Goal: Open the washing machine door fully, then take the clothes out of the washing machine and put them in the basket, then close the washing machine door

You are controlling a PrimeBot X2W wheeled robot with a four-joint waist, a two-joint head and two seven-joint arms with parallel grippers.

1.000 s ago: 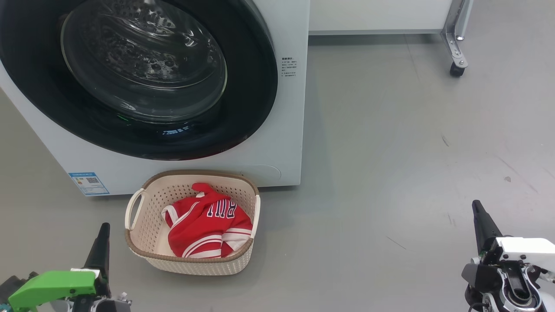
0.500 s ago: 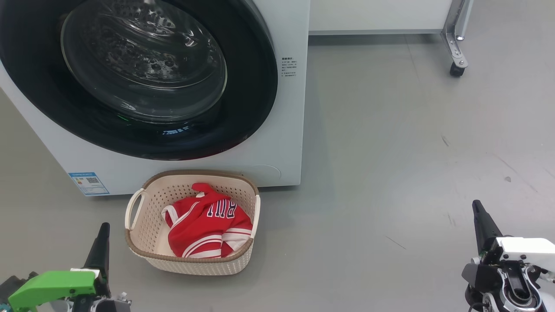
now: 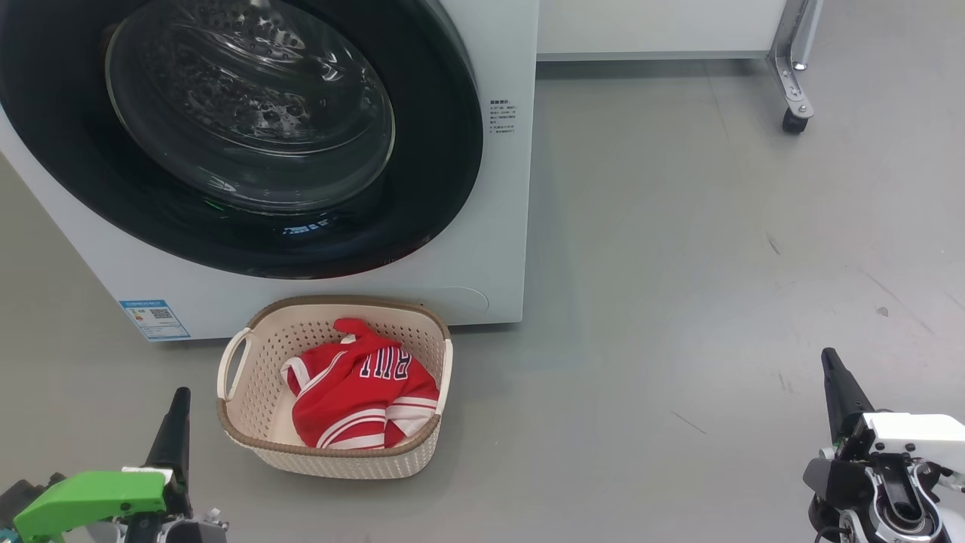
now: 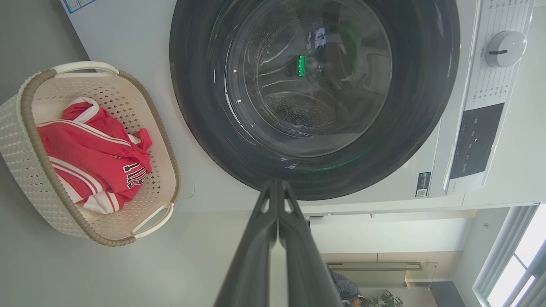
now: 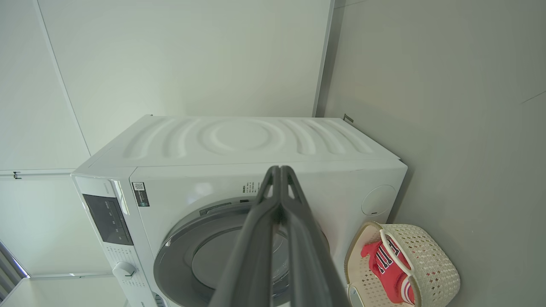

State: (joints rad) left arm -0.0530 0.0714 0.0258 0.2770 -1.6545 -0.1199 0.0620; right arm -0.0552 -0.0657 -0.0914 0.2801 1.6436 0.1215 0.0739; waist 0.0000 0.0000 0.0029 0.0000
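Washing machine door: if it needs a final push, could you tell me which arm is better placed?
Left, probably: the left gripper points at the door; the right gripper is off over bare floor.

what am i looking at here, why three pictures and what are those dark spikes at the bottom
This is a two-armed wheeled robot doing laundry. One picture comes from a camera on its head, looking down. The other two come from cameras on its wrists, so they look tilted. The dark spikes are its left fingers and right fingers, both pressed shut and holding nothing. On the grey floor stands a white washing machine, its round black door shut. In front sits a cream basket with red clothes inside.
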